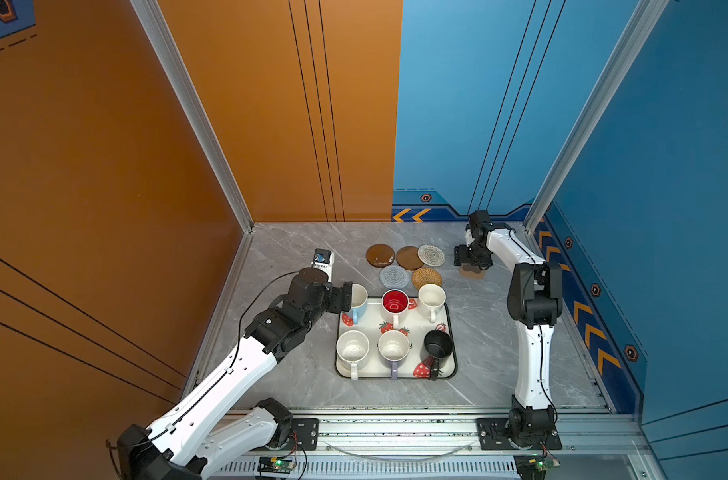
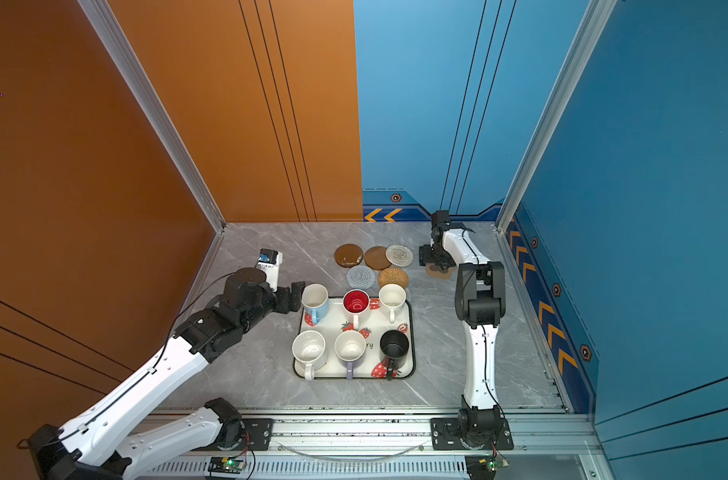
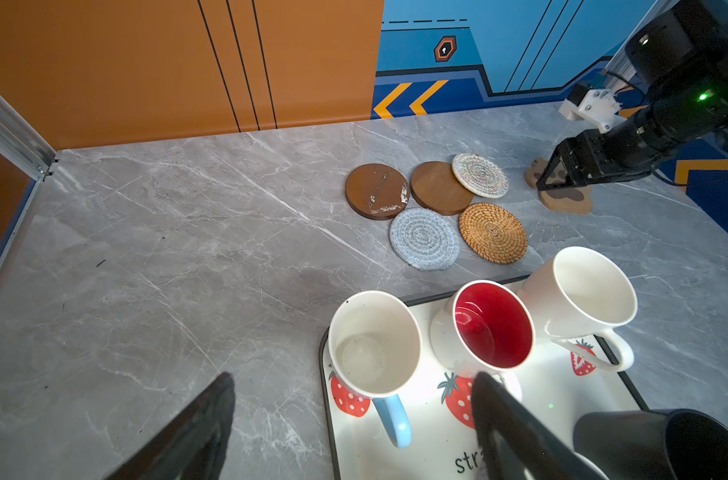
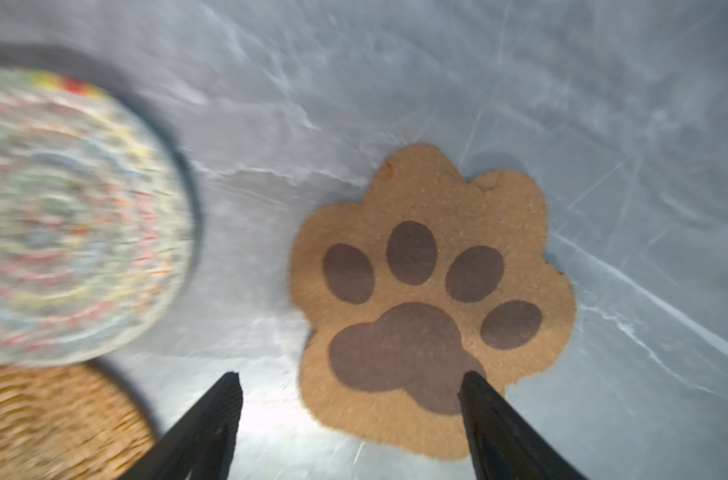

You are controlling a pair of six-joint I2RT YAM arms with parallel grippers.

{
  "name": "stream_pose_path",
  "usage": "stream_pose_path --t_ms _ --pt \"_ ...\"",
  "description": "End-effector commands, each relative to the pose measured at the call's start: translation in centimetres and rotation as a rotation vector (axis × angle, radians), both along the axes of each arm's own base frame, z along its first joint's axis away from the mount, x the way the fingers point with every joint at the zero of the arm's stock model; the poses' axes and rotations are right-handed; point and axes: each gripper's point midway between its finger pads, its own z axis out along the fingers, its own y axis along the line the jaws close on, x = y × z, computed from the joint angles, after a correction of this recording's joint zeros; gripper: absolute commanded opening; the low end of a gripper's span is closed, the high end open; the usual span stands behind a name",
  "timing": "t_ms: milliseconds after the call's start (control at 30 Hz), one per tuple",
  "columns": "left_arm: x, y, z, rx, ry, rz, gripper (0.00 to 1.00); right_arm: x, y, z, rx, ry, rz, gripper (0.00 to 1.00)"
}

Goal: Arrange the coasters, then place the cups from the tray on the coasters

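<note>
Cork paw-print coaster, dark brown toe marks, lying flat; right end effector released over it.

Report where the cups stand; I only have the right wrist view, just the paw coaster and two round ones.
Observer: All six cups stand on the tray.
Operator: Now cover the other arm.
Observer: The left gripper hangs open high above the table, holding nothing.
Operator: List whatever else I'm missing.
Observer: Two brown discs and a grey woven round lie left of your speckled woven round, which overlaps the nearer disc.
</note>
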Motion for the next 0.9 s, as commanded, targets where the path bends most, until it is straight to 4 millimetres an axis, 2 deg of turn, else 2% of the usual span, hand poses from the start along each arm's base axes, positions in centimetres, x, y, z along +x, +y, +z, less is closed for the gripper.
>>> stream_pose_path --t_ms 0,67,133,200,233,300,333,467,567,867 --pt "0.1 0.0 1.0 0.015 -0.021 0.003 0.89 1.7 3.9 6.6 0.062 -0.156 0.054 0.81" --pt "0.1 -0.1 1.1 0.015 -0.022 0.001 0.89 2.2 5.5 7.0 0.077 -0.171 0.075 0.76" --pt "0.1 -0.1 1.1 0.015 -0.022 0.001 0.89 2.7 7.0 6.9 0.114 -0.175 0.088 0.62" --pt "0.2 -0.1 1.4 0.014 -0.027 0.003 0.89 3.5 8.7 6.1 0.174 -0.168 0.092 0.33" --pt "0.2 0.0 1.4 0.013 -0.027 0.003 0.89 3.8 9.2 5.8 0.199 -0.164 0.09 0.22" --pt "0.2 -0.1 1.6 0.011 -0.031 0.002 0.89 4.4 10.2 4.5 0.246 -0.143 0.081 0.05" --pt "0.2 -0.1 1.7 0.009 -0.033 0.003 0.89 4.7 10.6 4.0 0.262 -0.137 0.08 0.01" --pt "0.2 -0.2 2.4 -0.001 -0.046 0.003 0.89 5.3 11.5 1.3 0.287 -0.099 0.062 0.0" --pt "0.2 -0.2 2.7 -0.003 -0.051 0.002 0.89 5.6 11.2 -0.4 0.287 -0.077 0.039 0.0" --pt "0.5 -0.3 2.5 0.009 -0.043 0.005 0.89 6.0 9.7 -2.8 0.301 -0.048 -0.019 0.0"
